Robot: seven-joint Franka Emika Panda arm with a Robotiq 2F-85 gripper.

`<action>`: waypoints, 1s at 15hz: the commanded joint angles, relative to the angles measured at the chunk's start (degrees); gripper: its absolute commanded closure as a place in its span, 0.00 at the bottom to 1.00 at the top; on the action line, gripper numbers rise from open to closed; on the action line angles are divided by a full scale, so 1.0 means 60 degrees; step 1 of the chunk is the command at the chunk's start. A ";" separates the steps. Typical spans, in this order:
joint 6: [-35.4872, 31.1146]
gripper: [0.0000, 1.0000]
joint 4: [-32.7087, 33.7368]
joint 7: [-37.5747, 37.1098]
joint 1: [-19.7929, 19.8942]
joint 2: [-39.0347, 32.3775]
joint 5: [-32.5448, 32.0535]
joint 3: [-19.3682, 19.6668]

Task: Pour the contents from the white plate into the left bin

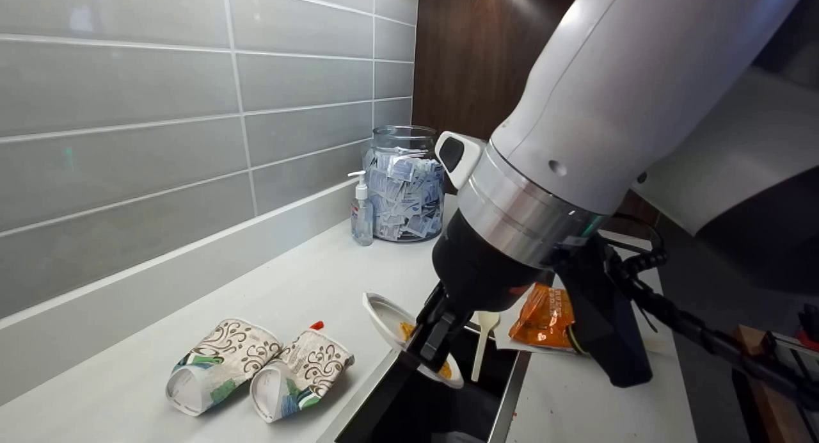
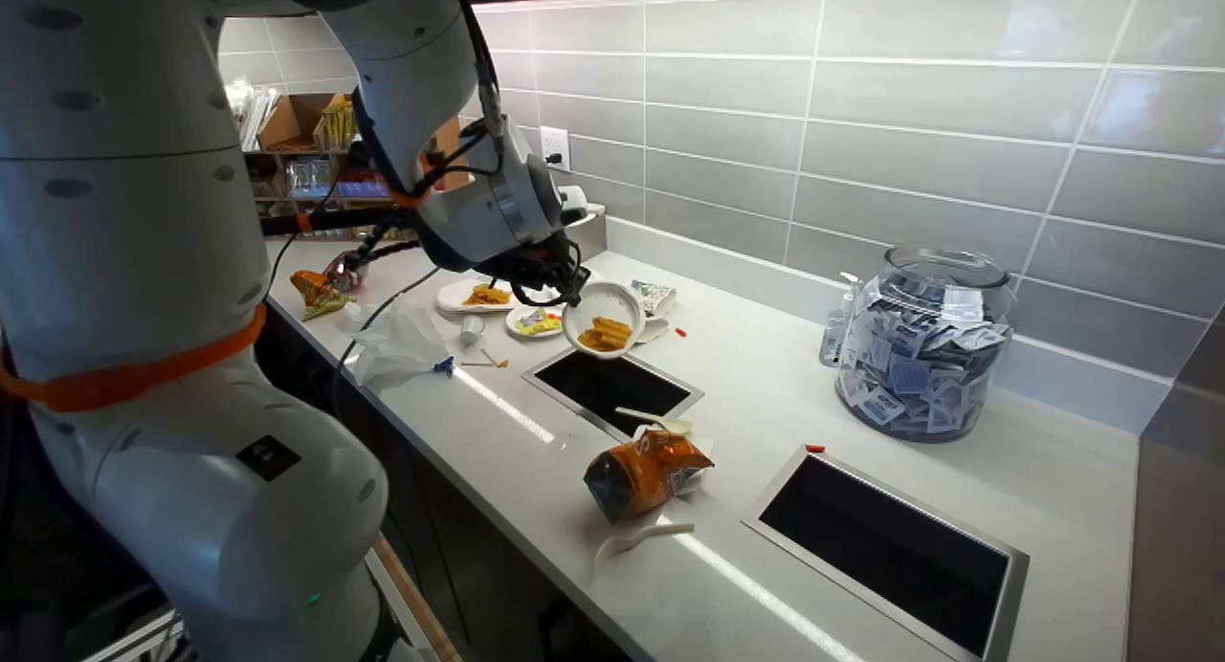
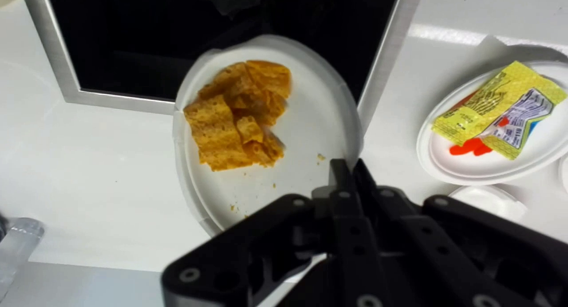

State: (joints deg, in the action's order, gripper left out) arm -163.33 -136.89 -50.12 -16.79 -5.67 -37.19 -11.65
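Observation:
My gripper [image 3: 347, 163] is shut on the rim of the white plate [image 3: 306, 134], with the rim pinched between the fingertips. Orange-brown chips [image 3: 226, 134] lie on the plate, bunched toward one side, beside a few crumbs. In both exterior views the plate [image 2: 612, 303] hangs tilted in the air, one edge lower, and the chips [image 2: 605, 334] rest on its lower part. Beneath it is the left bin [image 3: 387, 54], a dark rectangular opening with a steel rim; the plate covers part of it in the wrist view. The bin's inside is too dark to make out well.
A pale spoon [image 2: 656, 418] lies over the bin's edge near an orange snack bag [image 2: 646, 471]. Another bin opening [image 2: 890, 547] sits closer to the glass jar [image 2: 928, 356]. A small plate with a yellow wrapper [image 3: 497, 116] and patterned cups [image 1: 217, 360] stand nearby.

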 commanded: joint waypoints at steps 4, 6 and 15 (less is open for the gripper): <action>-0.1086 0.99 -0.0561 -0.0051 0.0083 0.0176 -0.0197 0.0227; -0.1479 0.99 -0.0781 -0.0072 0.0084 0.0285 -0.0230 0.0297; -0.2570 0.99 -0.1695 -0.0044 0.0097 0.0657 -0.0158 0.0490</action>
State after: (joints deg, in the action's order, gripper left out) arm -175.76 -143.63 -50.12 -16.74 -3.85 -37.44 -9.21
